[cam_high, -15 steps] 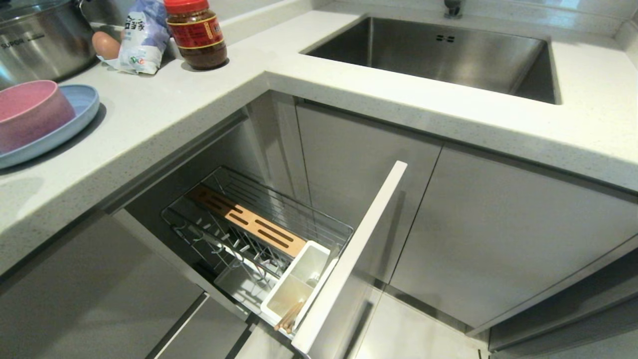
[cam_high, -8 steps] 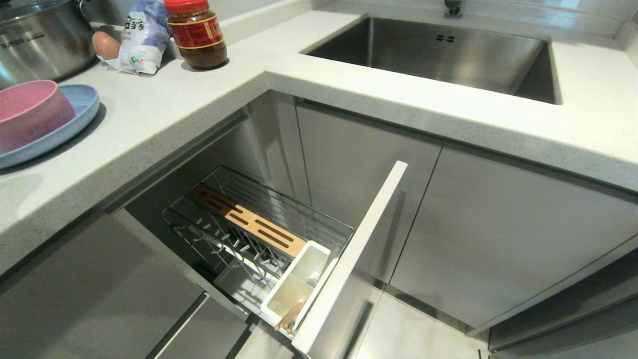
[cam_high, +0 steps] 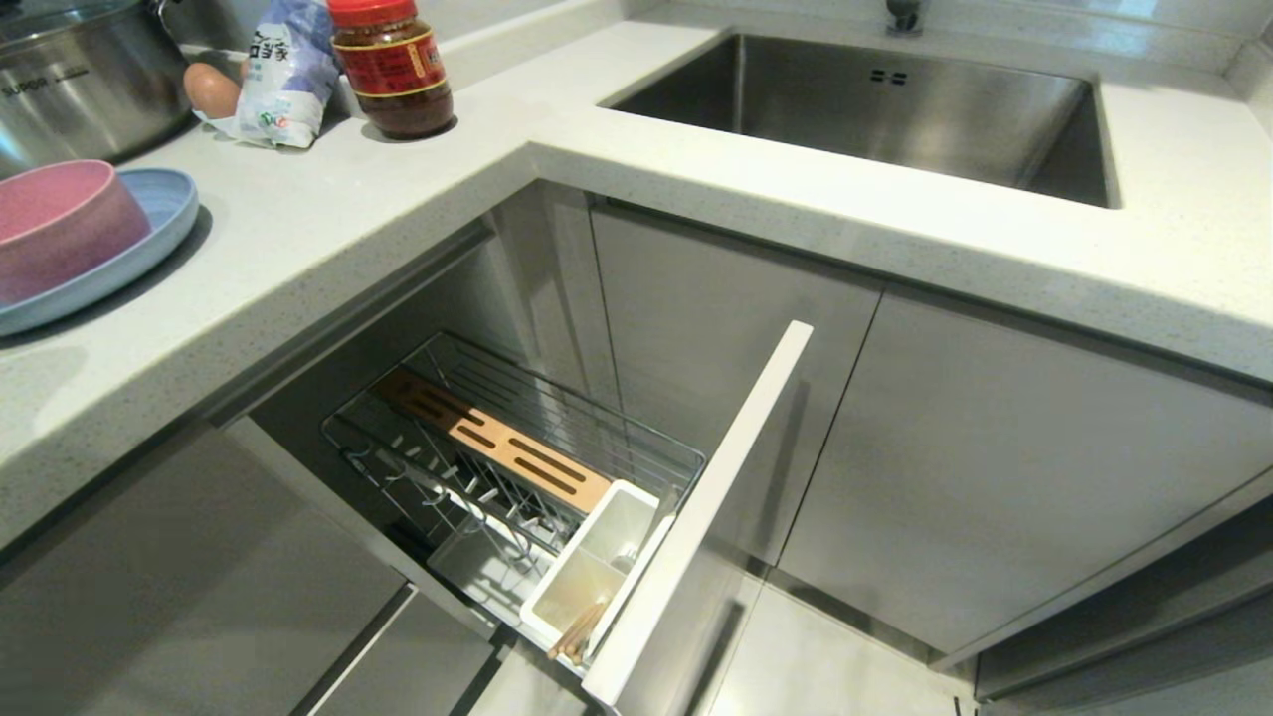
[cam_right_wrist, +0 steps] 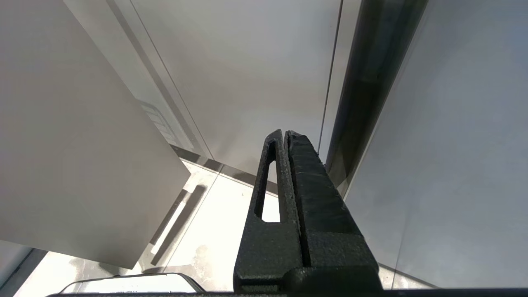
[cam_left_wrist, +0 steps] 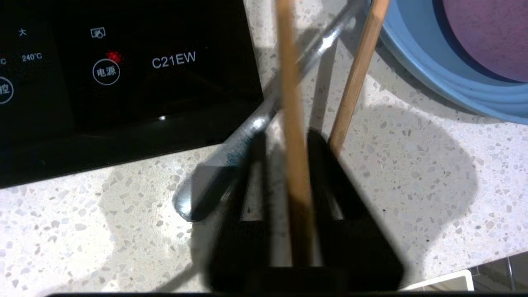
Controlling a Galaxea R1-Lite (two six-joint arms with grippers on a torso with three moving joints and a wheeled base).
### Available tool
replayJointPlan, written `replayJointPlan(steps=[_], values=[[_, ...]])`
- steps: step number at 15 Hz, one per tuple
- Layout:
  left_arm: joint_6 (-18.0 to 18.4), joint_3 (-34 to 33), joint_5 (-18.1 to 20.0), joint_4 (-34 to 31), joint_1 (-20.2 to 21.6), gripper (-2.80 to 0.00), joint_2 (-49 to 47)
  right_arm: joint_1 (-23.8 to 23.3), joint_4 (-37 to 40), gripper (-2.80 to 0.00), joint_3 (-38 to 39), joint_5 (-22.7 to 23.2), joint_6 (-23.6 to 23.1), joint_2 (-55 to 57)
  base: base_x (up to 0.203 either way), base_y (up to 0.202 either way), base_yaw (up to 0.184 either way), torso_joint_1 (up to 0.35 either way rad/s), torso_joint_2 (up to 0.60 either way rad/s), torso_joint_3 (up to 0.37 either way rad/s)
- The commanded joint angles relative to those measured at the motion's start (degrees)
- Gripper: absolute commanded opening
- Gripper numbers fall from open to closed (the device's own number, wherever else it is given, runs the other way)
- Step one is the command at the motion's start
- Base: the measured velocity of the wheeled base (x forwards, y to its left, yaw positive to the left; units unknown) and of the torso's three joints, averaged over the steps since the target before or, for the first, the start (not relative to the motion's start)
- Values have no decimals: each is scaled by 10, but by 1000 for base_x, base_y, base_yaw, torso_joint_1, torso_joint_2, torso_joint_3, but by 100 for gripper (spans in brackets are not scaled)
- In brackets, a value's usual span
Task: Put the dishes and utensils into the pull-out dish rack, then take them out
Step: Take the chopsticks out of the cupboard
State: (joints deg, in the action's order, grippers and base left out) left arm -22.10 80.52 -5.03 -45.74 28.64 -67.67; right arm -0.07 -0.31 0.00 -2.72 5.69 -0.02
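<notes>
The left gripper (cam_left_wrist: pixel 287 136) has its jaws slightly parted around one chopstick (cam_left_wrist: pixel 288 82) over the countertop (cam_left_wrist: pixel 412 173); loose like that it could drop onto the fork (cam_left_wrist: pixel 247 128), roll toward the blue plate (cam_left_wrist: pixel 433 82); right gripper (cam_right_wrist: pixel 285 134) closed, parked low.

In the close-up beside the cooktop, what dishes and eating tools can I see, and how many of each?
Light blue plate: 1
Pink bowl: 1
Metal fork: 1
Wooden chopsticks: 2 single sticks
Total: 5
</notes>
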Motion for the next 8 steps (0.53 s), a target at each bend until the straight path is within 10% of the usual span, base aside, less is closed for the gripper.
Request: replayJointPlan(steps=[1, 8], values=[[-2, 0, -1, -2, 1, 0, 2, 0, 0, -280, 0, 0, 0, -2, 0, 0, 0, 0, 0, 0], [-3, 1, -1, 6, 3, 0, 7, 1, 0, -280, 0, 0, 0, -2, 0, 0, 0, 0, 0, 0]])
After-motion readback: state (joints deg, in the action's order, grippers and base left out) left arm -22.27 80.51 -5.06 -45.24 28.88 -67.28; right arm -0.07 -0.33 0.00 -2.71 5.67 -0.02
